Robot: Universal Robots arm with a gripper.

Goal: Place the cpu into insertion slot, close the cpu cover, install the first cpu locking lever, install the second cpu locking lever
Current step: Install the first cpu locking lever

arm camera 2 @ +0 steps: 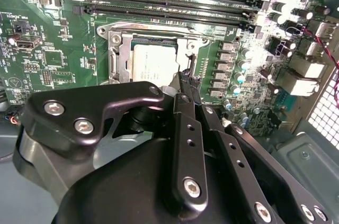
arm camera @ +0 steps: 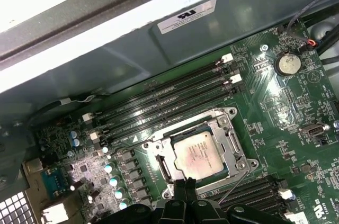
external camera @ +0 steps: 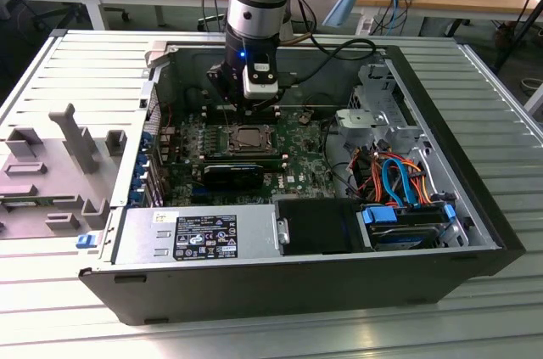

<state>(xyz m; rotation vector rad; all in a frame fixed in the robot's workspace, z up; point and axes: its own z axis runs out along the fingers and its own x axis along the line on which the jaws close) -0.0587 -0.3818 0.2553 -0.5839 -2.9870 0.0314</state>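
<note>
The cpu (arm camera: 198, 153) lies flat in the insertion slot (external camera: 252, 137) on the green board, its silvery top showing in both wrist views (arm camera 2: 155, 64). The cpu cover (arm camera: 236, 142) is down around it, framing the chip through its window (arm camera 2: 117, 57). A thin wire locking lever (arm camera: 233, 186) runs slantwise off one corner of the socket, beside the fingers. My gripper (arm camera: 185, 183) hovers just at the socket's edge with its black fingertips (arm camera 2: 186, 87) pressed together, holding nothing. In the exterior view the gripper (external camera: 252, 113) hangs over the socket's far side.
Long black memory slots (arm camera: 164, 105) run along one side of the socket, capacitors (arm camera 2: 241, 75) along another. A black card (external camera: 233, 174), the power supply (external camera: 199, 236) and a drive cage with cables (external camera: 399, 181) fill the case. The case walls (external camera: 441, 121) enclose the board.
</note>
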